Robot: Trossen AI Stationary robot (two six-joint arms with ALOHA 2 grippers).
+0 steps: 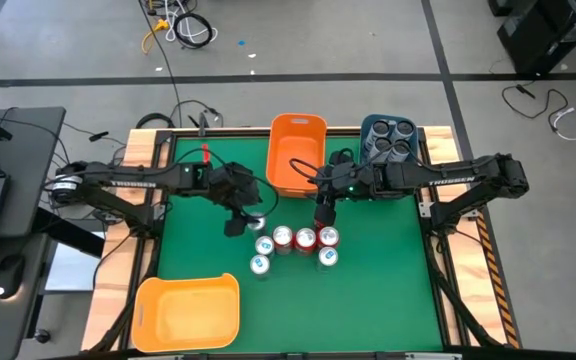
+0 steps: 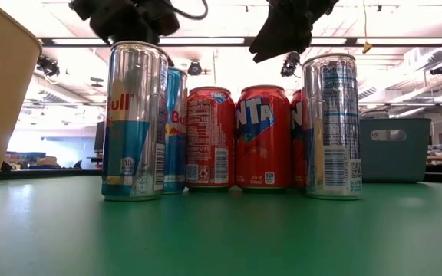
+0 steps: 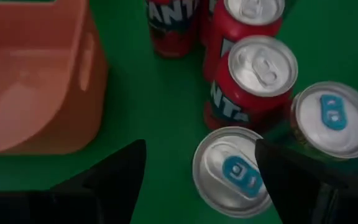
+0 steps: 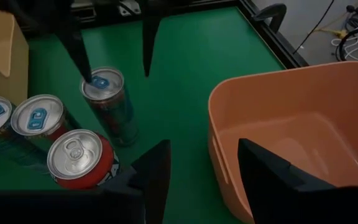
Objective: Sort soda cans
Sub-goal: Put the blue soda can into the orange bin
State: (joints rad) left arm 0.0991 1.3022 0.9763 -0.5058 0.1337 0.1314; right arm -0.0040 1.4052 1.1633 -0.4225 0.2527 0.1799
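Lettering reads "NTA" on the red cans (image 2: 265, 138) and "Bull" on the silver-and-blue cans (image 2: 134, 121); I also see "THOSSEN"-like print on both arms, too small to be sure. All cans on the mat have silver tops, the blue ones with blue tabs, and they cluster mid-mat between the orange bin (image 1: 295, 152) and the yellow bin (image 1: 187, 311). My left gripper (image 1: 236, 226) hangs spread over one blue-tab can (image 3: 231, 171). My right gripper (image 1: 321, 213), also spread, hovers above the red cans. Dark cans (image 1: 388, 138) sit in the blue bin (image 1: 366, 125).
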